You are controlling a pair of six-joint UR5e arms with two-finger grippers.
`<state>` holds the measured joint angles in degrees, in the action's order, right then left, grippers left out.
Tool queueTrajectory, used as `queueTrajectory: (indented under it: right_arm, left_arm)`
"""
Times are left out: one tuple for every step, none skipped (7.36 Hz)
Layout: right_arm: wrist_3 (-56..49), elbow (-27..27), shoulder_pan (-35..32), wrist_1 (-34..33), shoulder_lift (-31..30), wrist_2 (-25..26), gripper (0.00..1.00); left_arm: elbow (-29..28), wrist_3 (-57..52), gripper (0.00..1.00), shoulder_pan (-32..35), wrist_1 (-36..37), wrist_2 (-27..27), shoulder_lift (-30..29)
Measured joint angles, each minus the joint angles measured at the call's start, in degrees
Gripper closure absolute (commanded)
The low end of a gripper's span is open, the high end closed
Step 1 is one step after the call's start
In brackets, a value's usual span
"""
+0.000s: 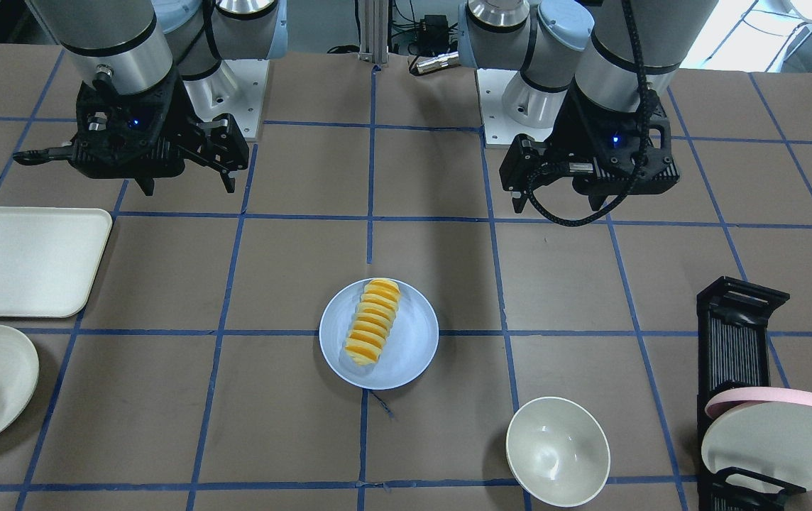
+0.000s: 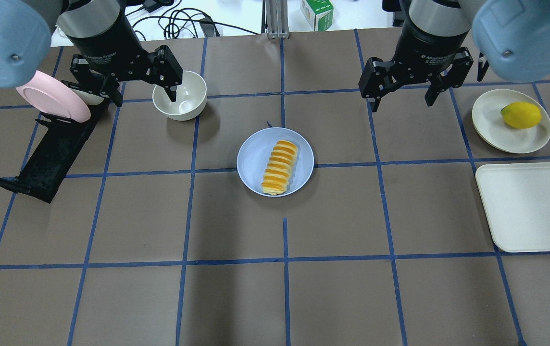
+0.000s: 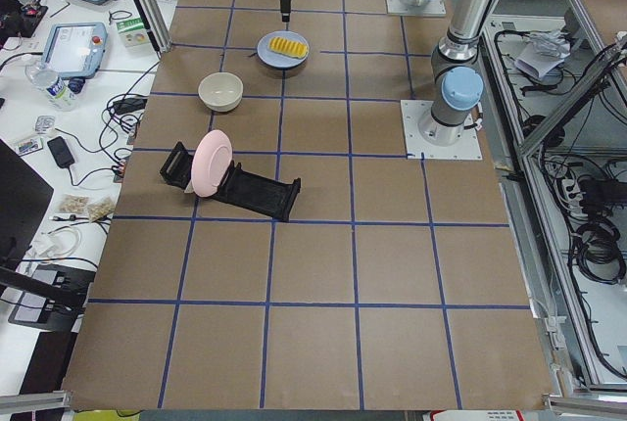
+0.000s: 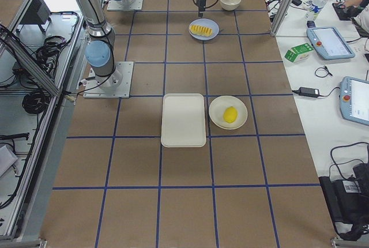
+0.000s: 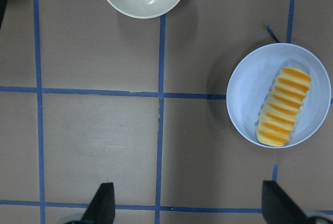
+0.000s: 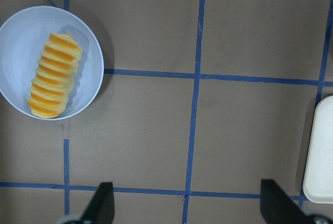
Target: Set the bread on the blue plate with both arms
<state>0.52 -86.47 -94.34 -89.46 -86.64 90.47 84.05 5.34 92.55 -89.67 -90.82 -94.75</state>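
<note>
A brown table [image 2: 236, 298], divided into squares by blue tape, is shown with the blue plate [image 2: 256, 154] near its middle. The left arm [image 2: 97, 29] and the right arm [image 2: 438, 24] are held high above the table, one to each side of the blue plate and well apart from it. The fingers of the left gripper [image 2: 145, 96] are spread wide apart with nothing between them, and the same is seen at the right gripper [image 2: 403, 103]. A white tray [image 2: 530, 206] is placed far to the robot's right of the blue plate. A black rack [image 2: 54, 154] is placed far to the robot's left of it, and a pink-rimmed plate [image 2: 54, 98] is stood on edge in the rack's far end. A cream plate [image 2: 491, 125] is set to the right of the blue plate and farther from the robot, just beyond the tray. An off-white bowl [image 2: 191, 103] is set to the left of the blue plate, farther from the robot. The bread [image 2: 281, 167] is laid flat on the blue plate, slightly toward its right side. A lemon [image 2: 521, 115] is rested on the cream plate.
</note>
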Motion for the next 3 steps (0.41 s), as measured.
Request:
queueTrajectory:
  right_arm:
    - [0.46,0.4,-0.06,0.05,1.18,0.24,0.0]
    - [1.3,0.41,-0.1,0.11,2.01,0.33,0.0]
    - [1.52,0.38,0.39,-0.01,2.49,0.51,0.0]
  left_arm:
    - [-0.09,-0.36,0.0,0.04,-0.02,-0.4,-0.01]
    - [-0.06,-0.88,0.0,0.15,-0.02,-0.56,0.06]
    - [0.0,-1.14,0.0,0.26,-0.05,-0.58,0.13]
